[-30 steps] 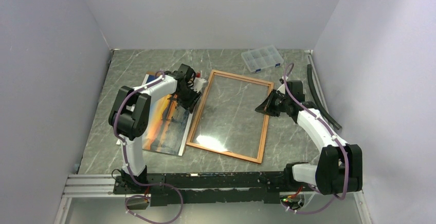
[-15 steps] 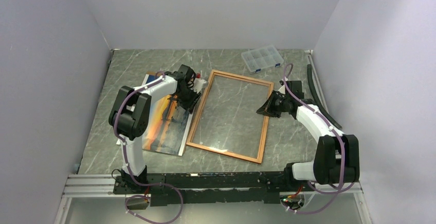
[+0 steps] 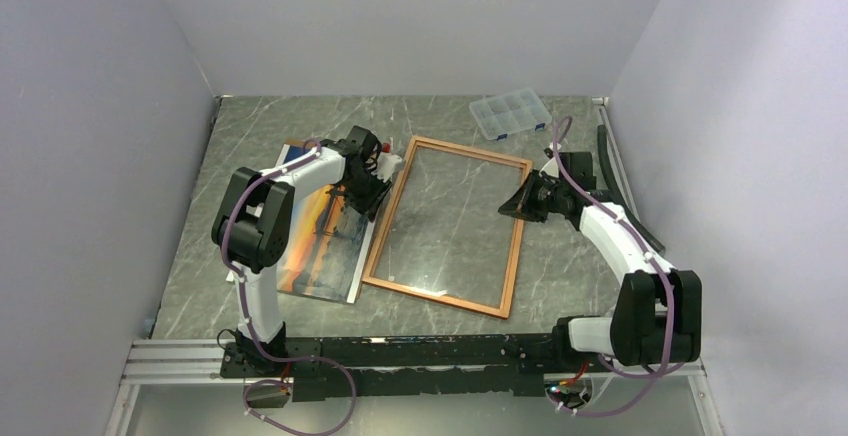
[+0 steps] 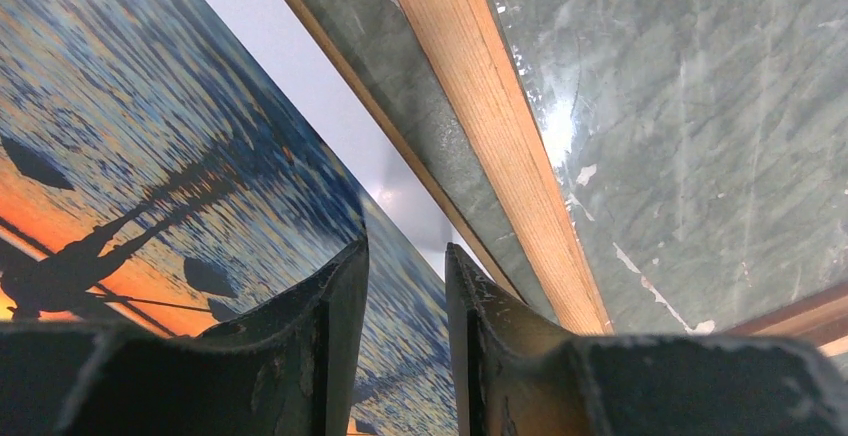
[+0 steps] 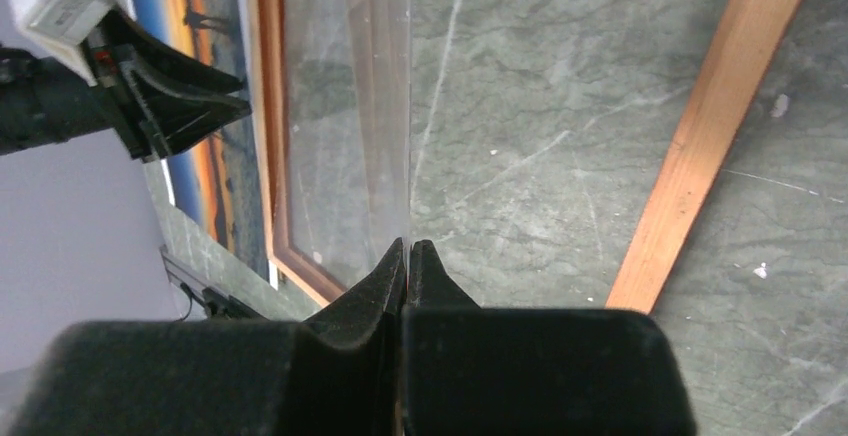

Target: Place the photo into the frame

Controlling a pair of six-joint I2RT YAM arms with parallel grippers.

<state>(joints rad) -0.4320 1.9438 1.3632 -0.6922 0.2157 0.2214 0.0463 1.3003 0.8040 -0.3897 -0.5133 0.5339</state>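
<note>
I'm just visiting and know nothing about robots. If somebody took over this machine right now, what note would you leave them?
Left pincer: open, over the photo just inside its edge nearest the frame, not clamped.
Right pincer: shut on the clear pane's edge, apparently tilting it up.
Photo: picture side up, on the table beside the frame's left rail.
Done: pane gripped.
Left: grip the photo, move it into the frame, lower the pane.
</note>
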